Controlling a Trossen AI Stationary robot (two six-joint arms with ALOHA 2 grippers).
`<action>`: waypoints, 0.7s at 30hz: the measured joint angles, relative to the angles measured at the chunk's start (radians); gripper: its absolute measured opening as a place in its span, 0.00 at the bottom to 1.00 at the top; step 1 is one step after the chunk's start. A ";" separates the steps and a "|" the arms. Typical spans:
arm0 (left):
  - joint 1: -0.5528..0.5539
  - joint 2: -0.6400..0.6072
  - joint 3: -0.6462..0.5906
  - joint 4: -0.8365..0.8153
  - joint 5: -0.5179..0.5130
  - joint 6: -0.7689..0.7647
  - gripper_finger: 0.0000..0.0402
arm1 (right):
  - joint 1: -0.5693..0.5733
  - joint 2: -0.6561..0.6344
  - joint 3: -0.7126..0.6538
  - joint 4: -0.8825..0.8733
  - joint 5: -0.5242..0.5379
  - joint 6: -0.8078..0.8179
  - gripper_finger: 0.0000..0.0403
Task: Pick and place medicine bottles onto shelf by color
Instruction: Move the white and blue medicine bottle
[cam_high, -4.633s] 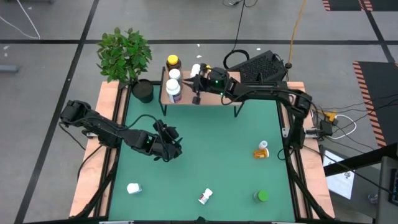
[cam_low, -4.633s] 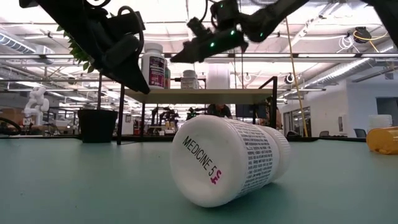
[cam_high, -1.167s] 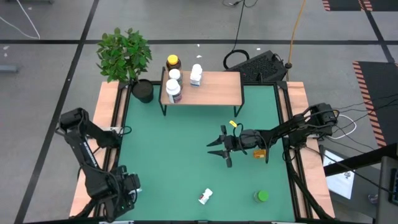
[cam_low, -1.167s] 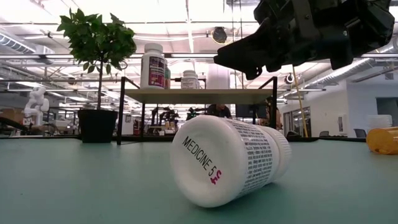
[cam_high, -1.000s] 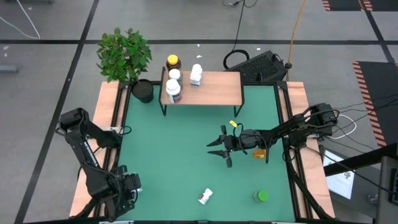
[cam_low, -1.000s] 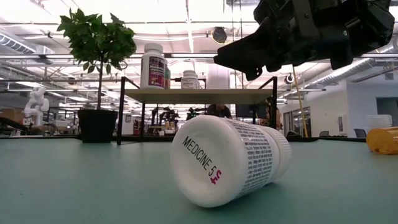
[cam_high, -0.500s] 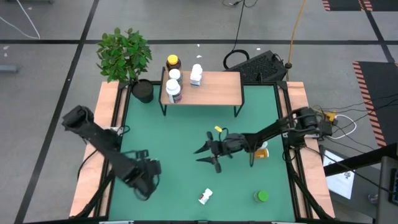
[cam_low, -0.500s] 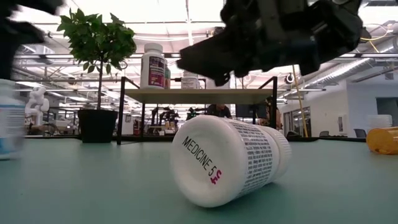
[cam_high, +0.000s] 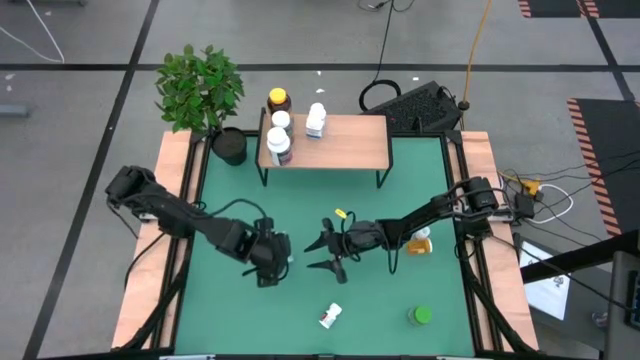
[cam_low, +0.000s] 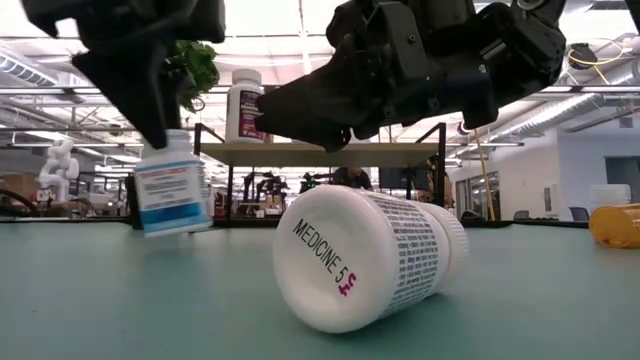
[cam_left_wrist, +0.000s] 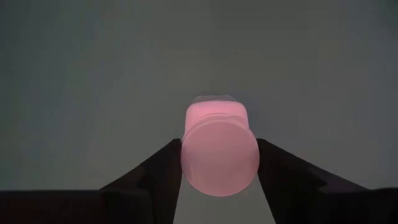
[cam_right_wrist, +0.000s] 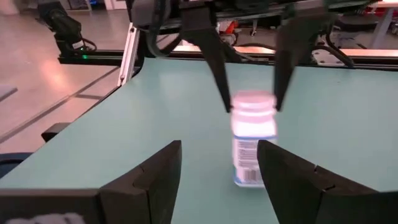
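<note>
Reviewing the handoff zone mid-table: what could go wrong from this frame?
1. The left gripper holds the white bottle tilted above the table; it could slip or land crooked.
2. The right gripper, jaws open, faces that bottle at close range; the arms may collide.
3. The lying white MEDICINE 5 bottle could roll if bumped.

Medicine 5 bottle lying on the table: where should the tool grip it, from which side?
Grip the Medicine 5 bottle across the middle of its round body, coming straight down from above. It lies on its side, curved flanks exposed. The open right tool is free; the left tool holds another white bottle.
</note>
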 joint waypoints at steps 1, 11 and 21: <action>0.007 0.000 0.000 0.008 0.000 0.004 0.49 | 0.000 0.000 0.000 0.000 0.000 0.000 0.51; 0.020 0.000 0.000 0.041 0.000 0.024 0.53 | 0.000 0.000 0.000 -0.013 0.001 0.000 0.51; 0.020 0.000 0.000 0.123 -0.013 0.038 0.66 | 0.000 0.000 0.000 -0.014 0.001 0.000 0.51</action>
